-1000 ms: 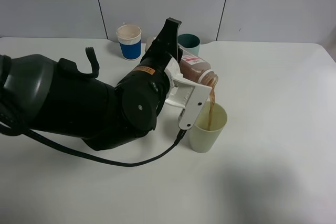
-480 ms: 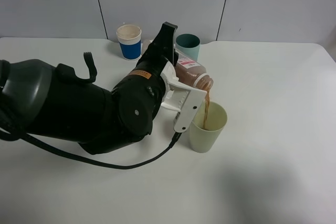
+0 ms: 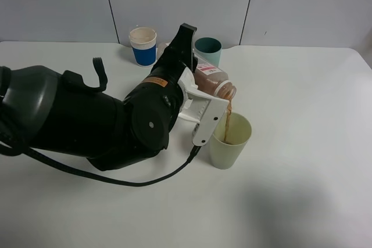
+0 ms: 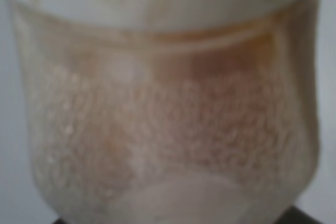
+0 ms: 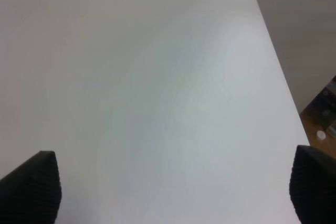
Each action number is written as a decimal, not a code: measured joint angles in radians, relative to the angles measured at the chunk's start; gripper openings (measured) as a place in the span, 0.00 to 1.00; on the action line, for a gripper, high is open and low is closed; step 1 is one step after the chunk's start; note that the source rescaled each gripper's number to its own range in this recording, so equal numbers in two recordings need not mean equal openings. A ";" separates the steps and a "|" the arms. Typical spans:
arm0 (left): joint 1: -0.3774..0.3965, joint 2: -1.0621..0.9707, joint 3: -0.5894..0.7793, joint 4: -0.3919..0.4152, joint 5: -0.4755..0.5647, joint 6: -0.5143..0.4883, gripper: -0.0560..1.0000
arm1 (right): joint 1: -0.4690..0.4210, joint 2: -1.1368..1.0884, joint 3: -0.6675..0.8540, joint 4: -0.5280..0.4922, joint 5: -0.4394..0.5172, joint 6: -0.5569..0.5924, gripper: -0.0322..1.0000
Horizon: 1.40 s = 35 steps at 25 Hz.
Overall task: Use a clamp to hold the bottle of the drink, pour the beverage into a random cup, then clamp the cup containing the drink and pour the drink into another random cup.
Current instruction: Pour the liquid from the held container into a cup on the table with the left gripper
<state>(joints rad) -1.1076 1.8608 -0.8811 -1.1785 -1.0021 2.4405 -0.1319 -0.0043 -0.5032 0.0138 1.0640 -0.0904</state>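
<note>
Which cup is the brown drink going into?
Find the big black robot arm on the white table. A cup stands right by its white clamp. It is pale yellow-green; the teal cup and the blue-banded cup stand at the back.

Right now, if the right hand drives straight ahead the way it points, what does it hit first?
The bare white table top. In the wrist view the right hand is open and aimed at it with nothing between; how far off is unclear.
</note>
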 joint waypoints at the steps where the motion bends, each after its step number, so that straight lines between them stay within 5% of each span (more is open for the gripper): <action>1: 0.000 0.000 0.000 0.002 -0.003 0.000 0.05 | 0.000 0.000 0.000 0.000 0.000 0.000 0.61; 35: 0.000 0.000 0.000 0.042 -0.052 0.000 0.05 | 0.000 0.000 0.000 0.000 0.000 0.000 0.61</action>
<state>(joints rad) -1.1076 1.8608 -0.8811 -1.1367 -1.0540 2.4405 -0.1319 -0.0043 -0.5032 0.0138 1.0640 -0.0904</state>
